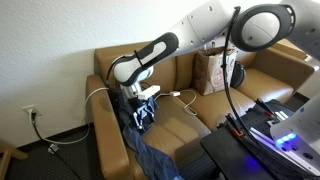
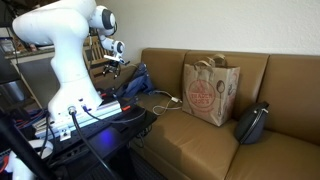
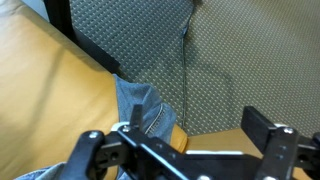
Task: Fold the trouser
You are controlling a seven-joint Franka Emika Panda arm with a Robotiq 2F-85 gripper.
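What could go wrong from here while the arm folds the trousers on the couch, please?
1. The white cable lies on the couch seat close to the trousers; a fold could drag or snag it.
2. The pincer looks open above the trousers, with the cloth mostly toward one finger, so a grasp might catch only an edge and slip.

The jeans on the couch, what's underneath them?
The trousers lie on the brown couch, and its leather seat shows on one side of them. The gripper hangs just above, jaws open. Anything directly beneath the cloth is covered and cannot be seen.
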